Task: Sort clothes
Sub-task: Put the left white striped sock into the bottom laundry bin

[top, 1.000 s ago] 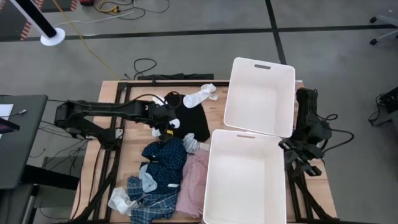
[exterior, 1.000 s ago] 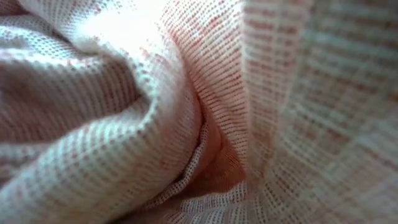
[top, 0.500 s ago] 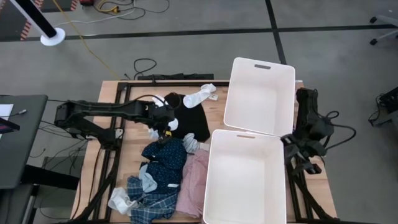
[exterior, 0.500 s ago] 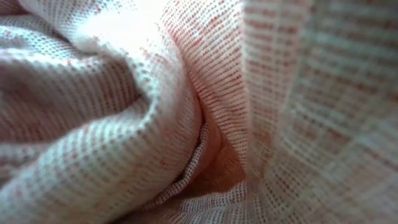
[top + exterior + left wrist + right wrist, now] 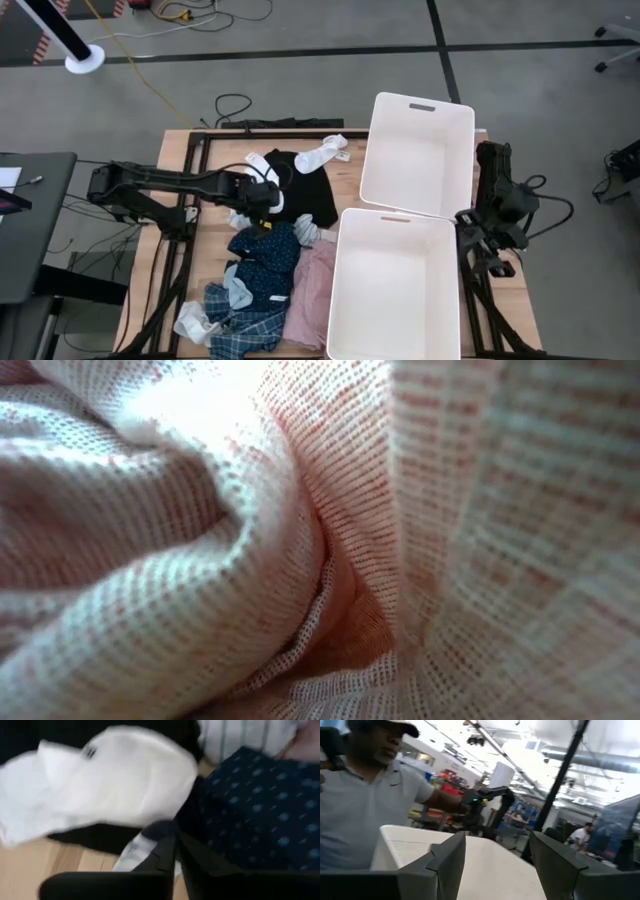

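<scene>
The left arm reaches flat across the counter (image 5: 170,290) from the left, its left hand (image 5: 262,203) low over the left edge of the black shirt (image 5: 310,195). In the left wrist view its fingers (image 5: 167,855) lie pressed together, with a thin fold of pale cloth at their tips, though I cannot tell whether they grip it. A white sock (image 5: 107,785) lies just ahead of them on the black shirt, and the navy dotted piece (image 5: 255,805) sits beside it. Another white sock (image 5: 322,153) rests at the shirt's far edge. Below the shirt, the navy piece, the blue plaid shirt (image 5: 245,325) and the pink piece (image 5: 312,300) lie heaped together; the pink cloth fills the low view. The right arm waits folded beside the white bins (image 5: 415,155), its right hand (image 5: 490,245) spread apart. A person (image 5: 365,795) shows beyond.
</scene>
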Robot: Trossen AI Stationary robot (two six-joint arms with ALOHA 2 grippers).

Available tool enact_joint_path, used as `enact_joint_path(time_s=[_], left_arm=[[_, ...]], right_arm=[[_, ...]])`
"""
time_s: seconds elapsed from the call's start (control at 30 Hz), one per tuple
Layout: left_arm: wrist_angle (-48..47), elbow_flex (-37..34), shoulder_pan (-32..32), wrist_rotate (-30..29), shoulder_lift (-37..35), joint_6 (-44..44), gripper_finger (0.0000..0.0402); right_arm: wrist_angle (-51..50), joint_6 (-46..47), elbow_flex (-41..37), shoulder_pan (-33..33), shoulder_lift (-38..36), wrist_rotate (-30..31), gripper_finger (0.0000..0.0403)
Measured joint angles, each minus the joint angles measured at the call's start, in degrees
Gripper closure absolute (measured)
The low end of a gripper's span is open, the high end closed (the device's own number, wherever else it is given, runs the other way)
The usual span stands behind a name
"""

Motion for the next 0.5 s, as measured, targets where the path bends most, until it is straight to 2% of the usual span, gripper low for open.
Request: enact_joint_path(time_s=[0.17, 0.27, 0.37, 0.5], left_arm=[[-0.8, 0.0, -0.2, -4.9, 0.0, -1.3, 0.0400], [-1.0, 0.0, -0.1, -5.7, -0.1, -3.6, 0.0387], [-1.8, 0.0, -1.0, -5.5, -1.0, -5.5, 0.0342], [-2.6, 0.0, -2.2, -2.2, -1.9, -9.1, 0.0244]], right_arm=[[1.6, -2.8, 0.3, 0.0, 0.0, 2.8, 0.0163], [1.6, -2.9, 0.9, 0.0, 0.0, 3.7, 0.0163], [1.5, -3.0, 1.2, 0.0, 0.0, 3.9, 0.0163], [0.6, -2.9, 1.2, 0.0, 0.0, 5.4, 0.0163]])
